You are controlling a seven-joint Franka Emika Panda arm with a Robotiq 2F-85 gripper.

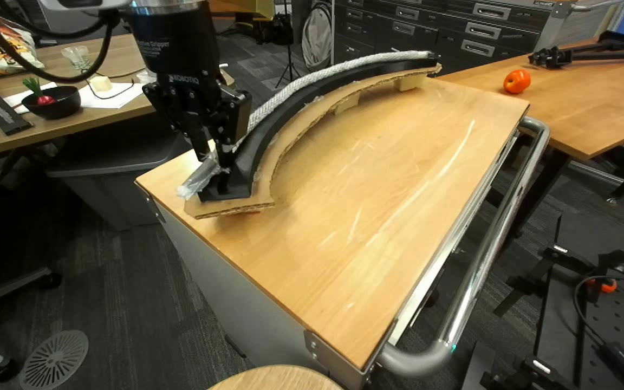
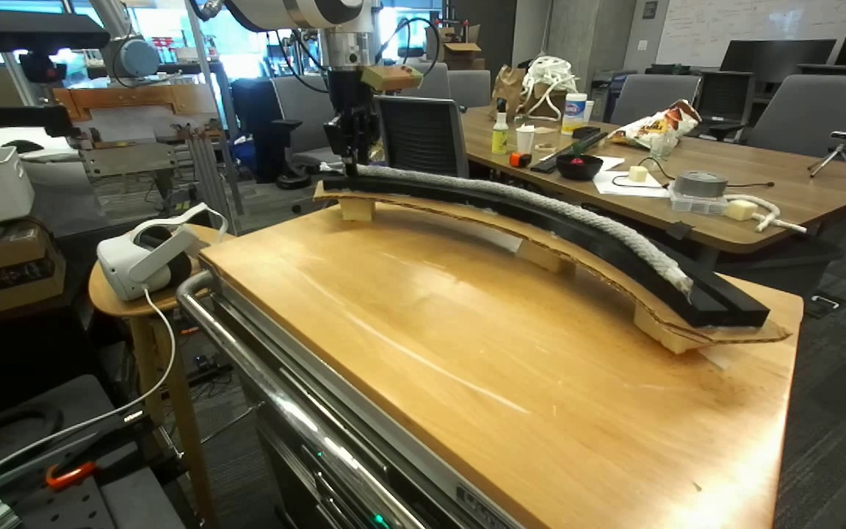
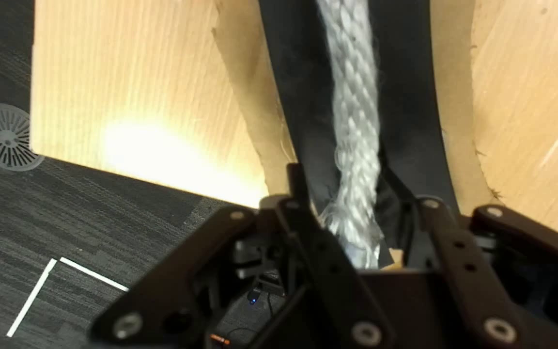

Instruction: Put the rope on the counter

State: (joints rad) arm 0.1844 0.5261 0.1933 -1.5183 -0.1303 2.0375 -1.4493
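The rope (image 1: 312, 78), a pale grey-silver braided cord, lies along the top of a wide black curved strip (image 1: 268, 135). It also shows in an exterior view (image 2: 540, 200) and the wrist view (image 3: 356, 106). Its flattened, clear-wrapped end (image 1: 193, 186) sticks out past the gripper. The gripper (image 1: 214, 158) points down at this end, low over the strip; it also shows in an exterior view (image 2: 352, 167). In the wrist view the fingers (image 3: 341, 174) are open on either side of the rope, with a gap at the left finger. The light-wood counter (image 1: 409, 216) lies beneath the strip.
The strip stands on a curved cardboard base (image 2: 452, 211) raised on small blocks. A chrome rail (image 1: 485, 260) runs along a counter edge. A cluttered desk (image 2: 819, 195) and a wooden table with an orange object (image 1: 517, 81) stand nearby. A stool holds a white headset (image 2: 133, 261).
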